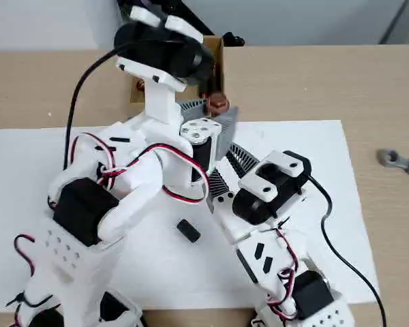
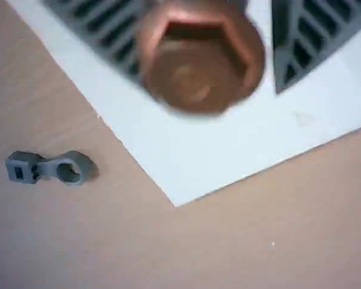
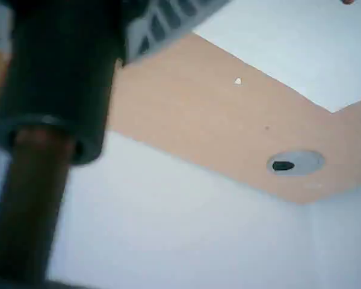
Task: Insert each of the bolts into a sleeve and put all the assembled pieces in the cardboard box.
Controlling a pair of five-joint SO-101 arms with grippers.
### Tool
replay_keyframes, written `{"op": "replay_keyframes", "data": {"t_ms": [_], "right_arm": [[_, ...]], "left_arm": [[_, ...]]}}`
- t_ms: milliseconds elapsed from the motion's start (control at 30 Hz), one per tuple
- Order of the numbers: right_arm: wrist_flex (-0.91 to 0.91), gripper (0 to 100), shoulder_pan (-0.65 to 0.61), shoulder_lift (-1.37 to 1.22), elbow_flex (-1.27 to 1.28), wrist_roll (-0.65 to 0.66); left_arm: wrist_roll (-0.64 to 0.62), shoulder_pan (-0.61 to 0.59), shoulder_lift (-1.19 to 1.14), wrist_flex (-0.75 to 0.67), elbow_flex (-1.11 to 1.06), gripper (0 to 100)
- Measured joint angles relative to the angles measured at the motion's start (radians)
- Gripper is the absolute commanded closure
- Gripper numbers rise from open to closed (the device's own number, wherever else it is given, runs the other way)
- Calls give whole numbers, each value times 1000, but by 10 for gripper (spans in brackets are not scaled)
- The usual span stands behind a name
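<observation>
My left gripper (image 1: 211,112) hangs beside the cardboard box (image 1: 217,61) at the back, shut on a copper bolt (image 1: 218,103). In the left wrist view the bolt's hex head (image 2: 198,57) sits between the grey ribbed fingers (image 2: 307,36). My right gripper (image 1: 221,162) points up toward it from the front right. In the right wrist view it is shut on a black sleeve (image 3: 60,78), with a copper shank (image 3: 27,205) sticking out of the sleeve's end. Another black sleeve (image 1: 188,230) lies loose on the white mat (image 1: 313,204).
A small grey wrench-like part (image 1: 399,161) lies on the bare wooden table right of the mat, also in the left wrist view as the grey part (image 2: 48,167). Both arms crowd the mat's middle. A round table grommet (image 3: 295,162) shows beyond the mat's edge.
</observation>
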State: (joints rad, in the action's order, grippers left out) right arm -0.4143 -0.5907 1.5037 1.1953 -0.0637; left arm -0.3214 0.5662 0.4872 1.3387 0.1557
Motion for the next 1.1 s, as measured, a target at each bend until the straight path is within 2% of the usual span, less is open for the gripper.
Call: {"op": "replay_keyframes", "data": {"t_ms": [200, 367, 467, 533, 667, 767, 1100], "right_arm": [[0, 995, 3, 2, -2, 2], [0, 995, 3, 2, 0, 2], [2, 995, 2, 0, 0, 2], [9, 995, 3, 0, 0, 2], [28, 995, 2, -17, -6, 2], [34, 995, 15, -87, -64, 2], [37, 995, 110, -562, -479, -38]], "left_arm": [[15, -6, 0, 43, 2, 821], [46, -60, 0, 49, 2, 823], [63, -94, 0, 57, 14, 889], [115, -112, 0, 63, 32, 994], [305, -172, 0, 78, 40, 995], [391, -229, 0, 137, 40, 994], [416, -486, 0, 327, 40, 994]]}}
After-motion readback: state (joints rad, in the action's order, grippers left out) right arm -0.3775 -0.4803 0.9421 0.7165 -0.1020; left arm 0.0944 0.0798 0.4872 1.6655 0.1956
